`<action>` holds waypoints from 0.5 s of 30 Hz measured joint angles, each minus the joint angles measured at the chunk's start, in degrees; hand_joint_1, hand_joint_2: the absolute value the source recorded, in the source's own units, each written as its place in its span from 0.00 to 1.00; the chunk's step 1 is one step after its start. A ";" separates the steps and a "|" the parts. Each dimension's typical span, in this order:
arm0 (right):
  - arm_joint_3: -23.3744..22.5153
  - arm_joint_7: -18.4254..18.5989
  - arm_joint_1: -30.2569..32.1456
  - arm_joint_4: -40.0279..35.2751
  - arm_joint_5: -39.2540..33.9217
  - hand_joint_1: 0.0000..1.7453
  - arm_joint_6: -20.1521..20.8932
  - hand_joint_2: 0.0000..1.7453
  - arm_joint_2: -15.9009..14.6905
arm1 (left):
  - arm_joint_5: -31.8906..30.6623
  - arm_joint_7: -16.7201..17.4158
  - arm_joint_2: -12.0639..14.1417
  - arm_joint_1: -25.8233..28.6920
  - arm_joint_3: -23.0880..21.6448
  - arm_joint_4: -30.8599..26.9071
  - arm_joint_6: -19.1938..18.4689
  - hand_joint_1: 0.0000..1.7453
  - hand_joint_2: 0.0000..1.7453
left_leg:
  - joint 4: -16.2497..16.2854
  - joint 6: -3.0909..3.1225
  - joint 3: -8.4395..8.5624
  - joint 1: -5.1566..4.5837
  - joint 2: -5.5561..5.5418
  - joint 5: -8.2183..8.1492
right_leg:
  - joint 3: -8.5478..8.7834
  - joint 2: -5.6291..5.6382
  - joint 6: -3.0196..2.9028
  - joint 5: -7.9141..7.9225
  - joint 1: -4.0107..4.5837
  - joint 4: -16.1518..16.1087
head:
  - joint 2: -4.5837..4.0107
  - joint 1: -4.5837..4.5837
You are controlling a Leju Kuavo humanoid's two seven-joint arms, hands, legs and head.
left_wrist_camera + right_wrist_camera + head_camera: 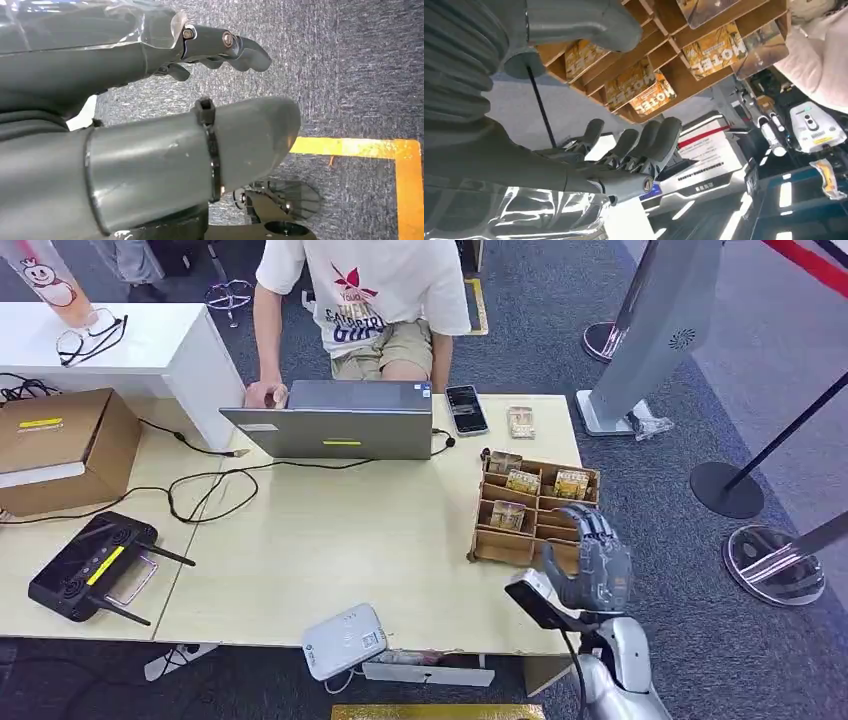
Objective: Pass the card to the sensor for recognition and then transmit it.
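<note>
A wooden divided box stands at the table's right end, with cards upright in several compartments. One more card lies flat on the table beyond the box. The white card sensor sits at the table's front edge. My right hand hovers over the box's near right corner, fingers spread and holding nothing. In the right wrist view my right hand is apart from the box and its cards. My left hand hangs over the carpet with nothing in it.
A person sits behind an open laptop, with a phone beside it. A black controller, a cardboard box and cables lie on the left. Stanchion bases stand on the floor to the right.
</note>
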 joint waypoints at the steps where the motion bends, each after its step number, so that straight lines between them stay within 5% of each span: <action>1: 0.09 -0.02 -0.30 0.42 -0.07 0.46 0.00 1.00 0.00 | 0.15 -0.09 0.00 0.00 0.02 0.00 0.00 0.00 0.00 | 0.00 0.00 0.00 0.00 0.00 0.00 | 0.00 0.00 0.00 0.00 0.00 0.00 | 0.00 0.02; 10: 0.13 -0.70 -1.97 3.46 0.17 0.48 0.00 1.00 0.15 | 0.61 -0.70 0.02 0.09 0.44 0.00 0.07 0.00 0.00 | 0.00 0.00 0.00 0.00 -0.01 0.00 | 0.00 -0.01 0.00 0.00 0.00 0.00 | 0.00 0.02; 11: 0.13 -0.72 -2.03 3.63 0.19 0.55 0.00 1.00 0.15 | 0.63 -0.74 0.02 0.11 0.44 0.00 0.07 0.00 0.00 | 0.00 0.00 0.00 0.00 -0.01 0.00 | 0.00 -0.01 0.00 0.00 0.00 0.00 | 0.00 0.02; 15: 0.13 -0.83 -2.12 4.24 0.22 0.51 -0.02 1.00 0.24 | 0.63 -0.88 0.04 0.16 0.50 0.00 0.07 0.00 0.00 | 0.00 0.00 0.00 0.00 -0.01 0.00 | 0.00 -0.01 0.00 0.00 0.00 0.00 | 0.00 0.02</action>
